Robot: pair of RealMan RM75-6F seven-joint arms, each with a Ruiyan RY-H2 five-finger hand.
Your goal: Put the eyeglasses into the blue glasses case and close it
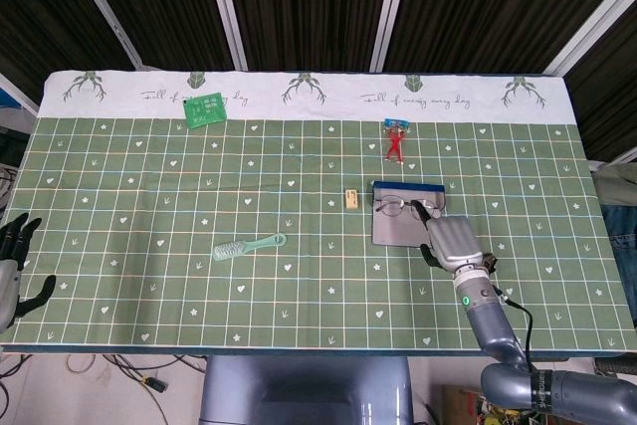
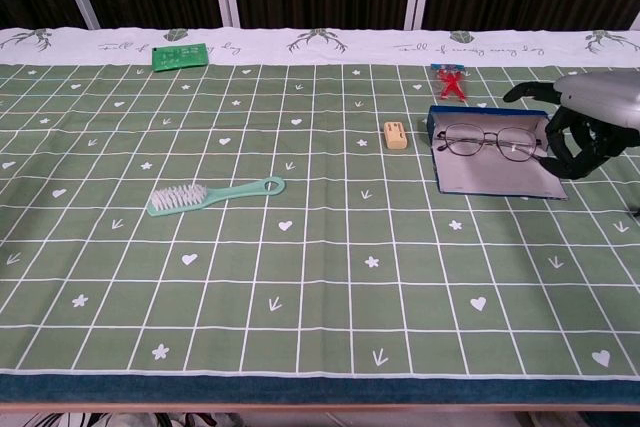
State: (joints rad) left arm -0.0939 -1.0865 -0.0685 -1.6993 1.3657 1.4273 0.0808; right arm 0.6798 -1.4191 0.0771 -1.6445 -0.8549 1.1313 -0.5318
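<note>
Eyeglasses: lie folded in the open blue glasses case, lenses toward the case's raised far wall; in the head view they sit at the far end of the case.
Blue glasses case: open, its grey inner flap lying flat on the desk toward the near side, blue wall standing along the far edge; on the right half of the desk.
Right hand: at the right end of the case, fingers curled downward beside the case's right edge, holding nothing; whether they touch the case or the glasses' temple I cannot tell. In the head view the hand covers the case's near right corner.
Left hand: at the far left edge of the head view, off the desk, fingers apart, holding nothing.
Red clip-like item: just beyond the case, apart from it.
Small tan block: just left of the case.
Green brush: left of centre, bristles up.
Green card: at the far left, on the white border of the cloth.
</note>
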